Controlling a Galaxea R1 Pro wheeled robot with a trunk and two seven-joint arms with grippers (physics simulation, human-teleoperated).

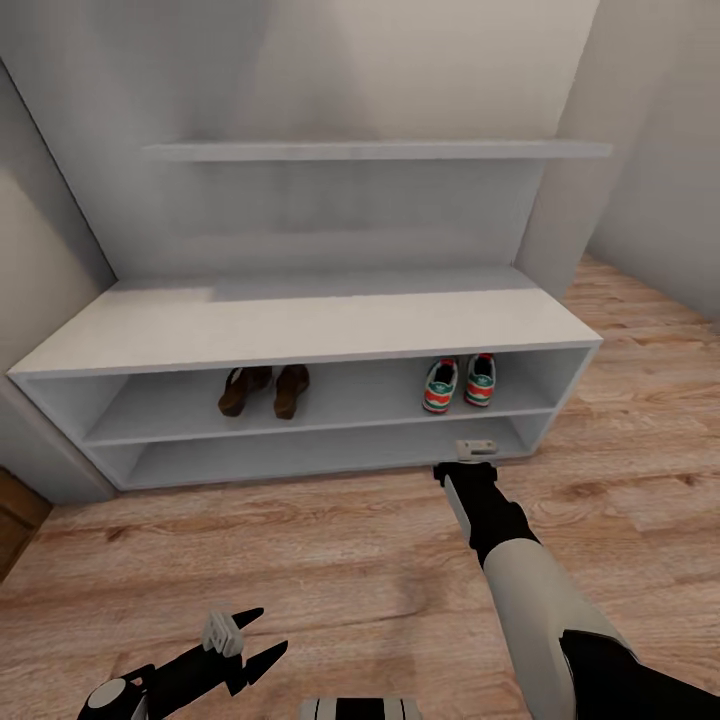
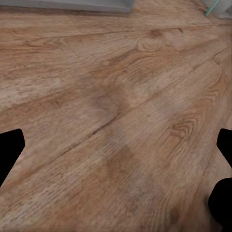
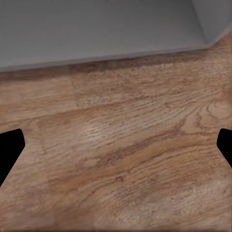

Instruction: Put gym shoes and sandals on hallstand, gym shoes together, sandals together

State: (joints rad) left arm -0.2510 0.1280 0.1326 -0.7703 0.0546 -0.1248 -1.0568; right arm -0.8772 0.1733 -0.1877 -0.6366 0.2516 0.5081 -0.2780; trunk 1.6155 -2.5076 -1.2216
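The hallstand (image 1: 300,325) stands against the wall, a low pale grey unit with two long open compartments. In its upper compartment the two sandals (image 1: 262,390) sit side by side at the left, dark brown. The two gym shoes (image 1: 460,383) sit side by side at the right, white with green stripes and red heels. My right gripper (image 1: 472,452) hangs low over the corridor floor (image 1: 330,560) just in front of the rack's lower compartment, below the gym shoes. In the right wrist view its fingers (image 3: 9,150) are wide apart and hold nothing. My left gripper (image 1: 262,633) is open near the floor, well back from the rack.
A long wall shelf (image 1: 380,150) runs above the rack. A wall closes in on the left side of the rack. A brown wooden piece (image 1: 15,520) shows at the left edge. The rack's grey base (image 3: 96,34) lies just ahead of the right gripper.
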